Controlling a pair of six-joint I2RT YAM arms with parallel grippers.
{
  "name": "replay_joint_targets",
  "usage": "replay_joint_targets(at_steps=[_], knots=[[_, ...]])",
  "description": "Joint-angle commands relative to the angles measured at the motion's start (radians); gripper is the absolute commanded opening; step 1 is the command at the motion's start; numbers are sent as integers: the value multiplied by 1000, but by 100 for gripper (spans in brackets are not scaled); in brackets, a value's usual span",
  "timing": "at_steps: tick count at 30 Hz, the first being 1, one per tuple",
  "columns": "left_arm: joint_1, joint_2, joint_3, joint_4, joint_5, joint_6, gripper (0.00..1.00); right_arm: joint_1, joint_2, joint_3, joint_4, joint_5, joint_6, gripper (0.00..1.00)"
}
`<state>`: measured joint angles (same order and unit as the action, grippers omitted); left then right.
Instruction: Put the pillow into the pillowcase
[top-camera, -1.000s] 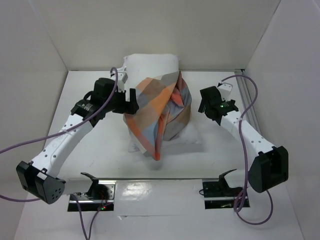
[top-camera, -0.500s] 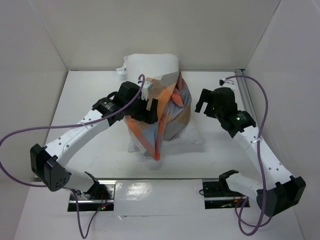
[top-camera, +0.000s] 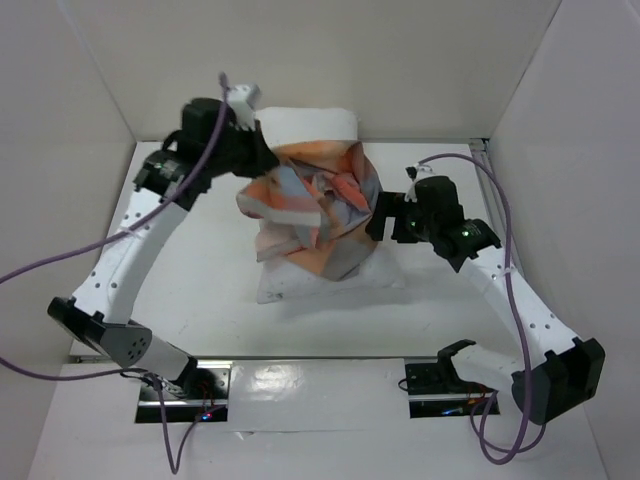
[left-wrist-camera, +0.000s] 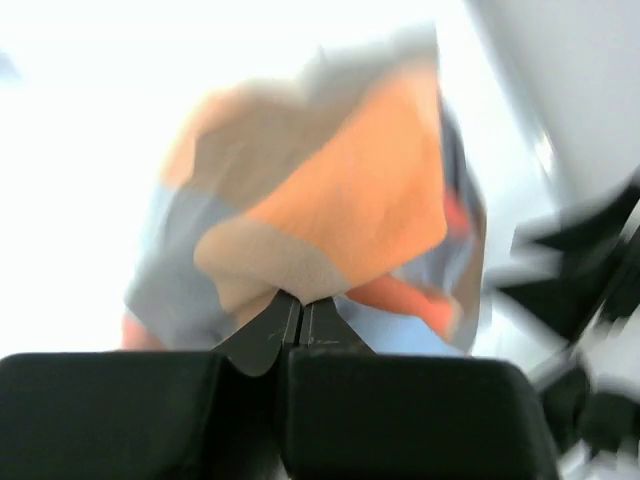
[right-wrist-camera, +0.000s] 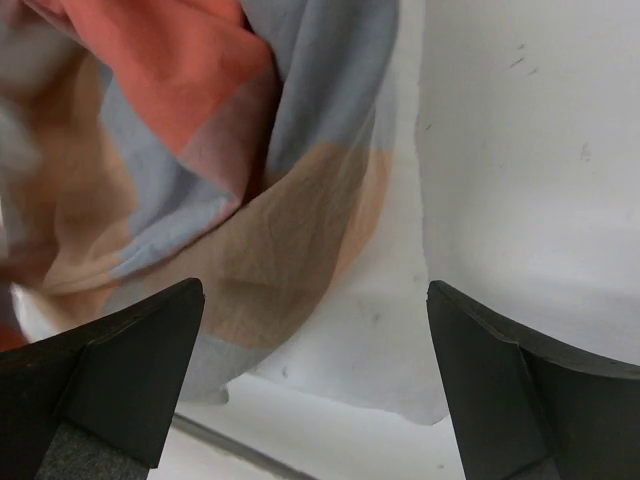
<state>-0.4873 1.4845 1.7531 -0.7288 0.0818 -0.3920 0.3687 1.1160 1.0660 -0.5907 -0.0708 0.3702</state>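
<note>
At ten o'clock the left hand pinches the pillowcase by its edge, held high, likely to open its mouth. The pillow rests on the bench beneath. At three o'clock the right hand gapes wide, holding nothing.

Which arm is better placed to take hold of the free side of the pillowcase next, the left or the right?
Right, probably. The right arm has its jaws open beside the pillowcase draped on the pillow. The left arm is busy: its jaws are shut on the cloth, holding it up.
</note>
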Motion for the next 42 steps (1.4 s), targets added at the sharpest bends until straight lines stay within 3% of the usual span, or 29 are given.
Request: replay_joint_targets(at_steps=[1, 14, 20, 25, 29, 34, 38, 42], knots=[[105, -43, 185, -11, -20, 13, 0, 39, -5, -35, -18, -72, -51, 100], [599, 34, 353, -8, -85, -171, 0, 260, 87, -153, 143, -38, -33, 100], [827, 72, 422, 26, 38, -255, 0, 335, 18, -95, 143, 12, -24, 100], [903, 71, 418, 37, 108, -294, 0, 345, -25, -21, 88, 160, -13, 100], [949, 19, 408, 74, 79, -315, 0, 345, -1, 40, 63, 229, 28, 100], [969, 77, 552, 85, 239, -343, 0, 332, -50, 22, 163, 203, 68, 100], [969, 86, 527, 94, 288, -355, 0, 323, 1, 72, 112, 212, 102, 100], [978, 86, 505, 103, 317, -343, 0, 323, -24, 9, 190, 195, 113, 100]])
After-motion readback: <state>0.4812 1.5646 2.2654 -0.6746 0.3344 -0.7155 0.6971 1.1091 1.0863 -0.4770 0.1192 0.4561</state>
